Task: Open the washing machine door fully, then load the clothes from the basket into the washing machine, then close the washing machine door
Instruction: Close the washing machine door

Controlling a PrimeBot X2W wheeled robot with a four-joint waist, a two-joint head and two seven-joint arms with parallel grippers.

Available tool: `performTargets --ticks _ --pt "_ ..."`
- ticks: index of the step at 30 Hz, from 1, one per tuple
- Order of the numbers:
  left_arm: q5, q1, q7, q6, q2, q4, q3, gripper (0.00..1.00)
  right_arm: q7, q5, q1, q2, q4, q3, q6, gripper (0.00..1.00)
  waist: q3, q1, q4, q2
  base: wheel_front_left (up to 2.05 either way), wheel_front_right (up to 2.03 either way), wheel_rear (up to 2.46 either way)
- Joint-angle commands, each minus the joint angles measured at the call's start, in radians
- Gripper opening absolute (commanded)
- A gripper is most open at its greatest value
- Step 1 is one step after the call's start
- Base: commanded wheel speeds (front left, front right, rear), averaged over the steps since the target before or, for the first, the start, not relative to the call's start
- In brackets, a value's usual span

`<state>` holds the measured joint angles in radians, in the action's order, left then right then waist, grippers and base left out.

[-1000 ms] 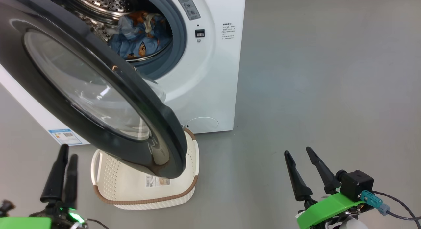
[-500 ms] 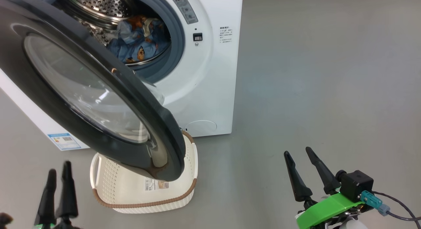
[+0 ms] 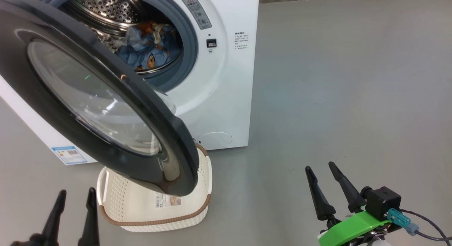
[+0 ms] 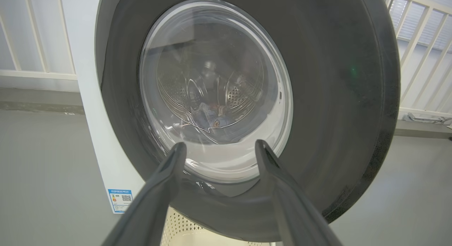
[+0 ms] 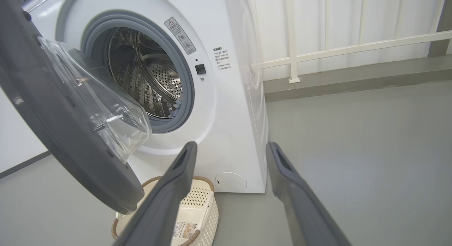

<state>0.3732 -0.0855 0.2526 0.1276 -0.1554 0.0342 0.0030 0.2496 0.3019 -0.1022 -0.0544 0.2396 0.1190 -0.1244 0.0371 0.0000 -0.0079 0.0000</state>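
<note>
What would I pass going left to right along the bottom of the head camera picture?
left gripper → basket → bare grey floor → right gripper

Blue clothes (image 3: 148,50) inside open washing machine (image 3: 226,97)

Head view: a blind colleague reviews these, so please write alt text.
A white washing machine stands with its black-rimmed door swung open over a cream basket on the floor; blue bear-print clothes lie in the drum. The left gripper and right gripper, both open and empty, point up from the bottom corners.
</note>
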Motion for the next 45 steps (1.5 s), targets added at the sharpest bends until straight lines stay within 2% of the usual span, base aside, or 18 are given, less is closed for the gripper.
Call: performTargets --ticks 1,9,15,42,43,44,45 --pt "-0.02 0.014 0.009 0.003 -0.01 -0.027 0.04 1.0 0.012 -0.007 -0.009 0.004 -0.025 0.026 -0.006 1.0 0.0 0.0 0.001 0.0 0.0 0.0 0.0" --pt "-0.126 -0.008 0.009 0.003 0.037 0.014 0.076 1.0 0.012 -0.006 -0.011 0.004 -0.026 0.03 -0.006 1.0 -0.001 0.0 0.004 0.0 0.0 0.0 0.0" --pt "-0.16 -0.008 0.009 0.003 0.057 0.035 0.093 1.0 0.012 -0.006 -0.012 0.004 -0.024 0.03 -0.006 1.0 0.001 0.0 0.002 0.0 0.0 0.0 0.0" --pt "-0.167 -0.021 0.009 0.003 0.077 0.025 0.098 1.0 0.012 -0.008 -0.01 0.004 -0.029 0.024 -0.006 1.0 0.005 0.0 0.003 0.0 0.0 0.0 0.0" --pt "-0.166 -0.021 0.009 0.003 0.078 0.023 0.098 1.0 0.012 -0.008 -0.01 0.004 -0.028 0.024 -0.006 0.97 0.006 0.0 0.004 0.0 0.0 0.0 0.0" --pt "-0.166 -0.021 0.009 0.003 0.078 0.021 0.098 1.0 0.012 -0.008 -0.01 0.004 -0.027 0.024 -0.006 0.4 0.007 0.0 0.004 0.0 0.0 0.0 0.0" --pt "-0.166 -0.02 0.009 0.003 0.079 0.02 0.098 1.0 0.012 -0.009 -0.011 0.004 -0.026 0.022 -0.006 0.0 0.008 0.0 0.004 0.0 0.0 0.0 0.0"
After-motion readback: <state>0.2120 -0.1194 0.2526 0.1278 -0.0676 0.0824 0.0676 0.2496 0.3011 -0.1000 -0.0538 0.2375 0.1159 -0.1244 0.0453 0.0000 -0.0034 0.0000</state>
